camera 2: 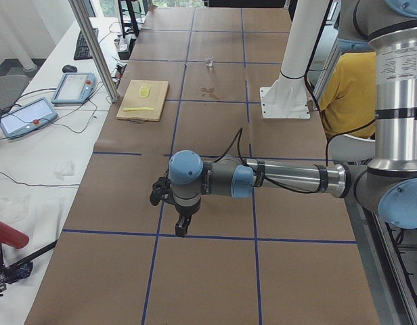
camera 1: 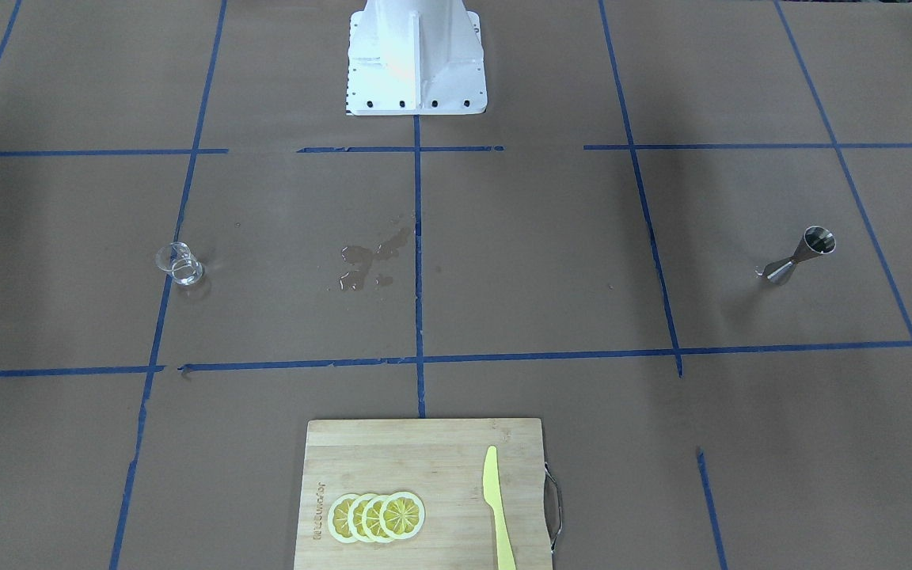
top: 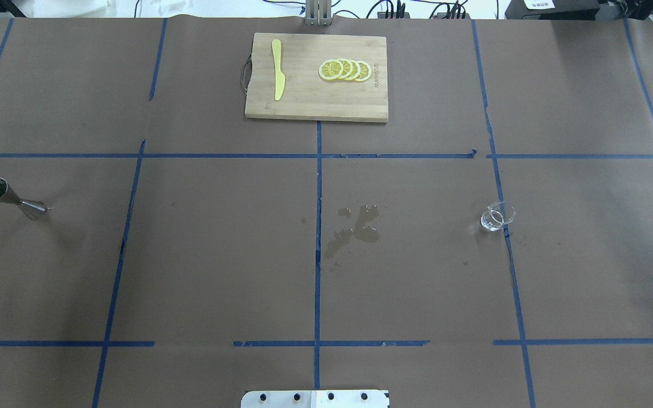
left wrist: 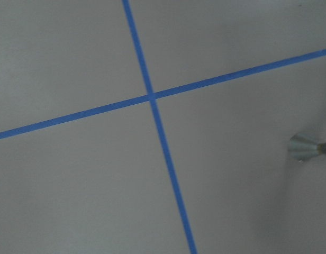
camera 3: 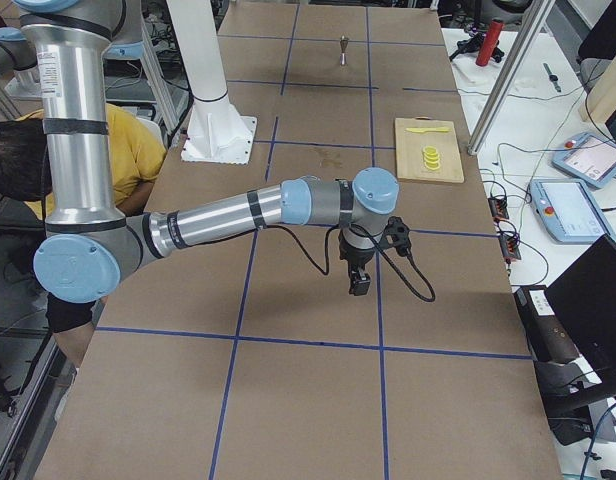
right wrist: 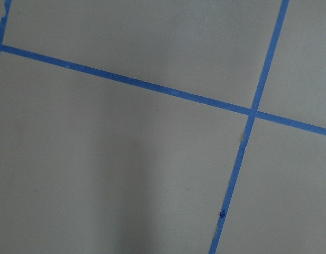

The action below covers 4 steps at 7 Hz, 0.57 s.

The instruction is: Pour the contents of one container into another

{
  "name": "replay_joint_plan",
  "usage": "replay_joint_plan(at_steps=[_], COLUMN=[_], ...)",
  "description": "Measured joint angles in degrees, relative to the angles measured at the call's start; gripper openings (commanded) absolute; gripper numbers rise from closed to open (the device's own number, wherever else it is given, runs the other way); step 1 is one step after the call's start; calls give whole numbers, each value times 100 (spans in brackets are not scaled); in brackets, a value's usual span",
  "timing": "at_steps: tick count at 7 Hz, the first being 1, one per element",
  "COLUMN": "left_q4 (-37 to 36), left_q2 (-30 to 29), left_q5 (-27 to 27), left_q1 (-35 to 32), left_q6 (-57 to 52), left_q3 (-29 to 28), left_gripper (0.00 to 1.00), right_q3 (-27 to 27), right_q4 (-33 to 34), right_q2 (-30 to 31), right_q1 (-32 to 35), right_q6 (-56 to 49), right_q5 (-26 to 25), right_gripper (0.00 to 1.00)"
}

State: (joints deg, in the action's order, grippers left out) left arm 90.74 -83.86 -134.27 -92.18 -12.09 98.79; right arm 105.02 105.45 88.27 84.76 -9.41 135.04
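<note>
Right of the table's (top: pixel 219 255) centre stands the glass (top: pixel 497 217), the jigger (top: pixel 12 199) far to its left. Whether the left gripper (camera 2: pixel 183 229) or right gripper (camera 3: pixel 359 284) is spread, I cannot tell. Pouring may overshoot the jigger's small mouth.

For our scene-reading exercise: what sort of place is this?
Most likely a robotics lab, not a kitchen: a robot arm reaches over a table marked with a blue tape grid, and a control pendant lies beside it.

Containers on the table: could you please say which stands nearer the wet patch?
The small clear glass cup; the silver hourglass-shaped steel jigger stands much farther from the wet patch.
</note>
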Motion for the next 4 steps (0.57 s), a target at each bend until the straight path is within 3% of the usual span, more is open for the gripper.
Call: replay_joint_plan(at_steps=[4], left_q4=[21], left_q2=[164], left_q5=[42], left_q1=[-462], left_q6=[43], left_q3=[-99], left_gripper=[100], right_q3=[19], right_q4=[-42], right_q2=[154], right_q1=[82], right_q6=[94], right_q5=[20], right_gripper=[100])
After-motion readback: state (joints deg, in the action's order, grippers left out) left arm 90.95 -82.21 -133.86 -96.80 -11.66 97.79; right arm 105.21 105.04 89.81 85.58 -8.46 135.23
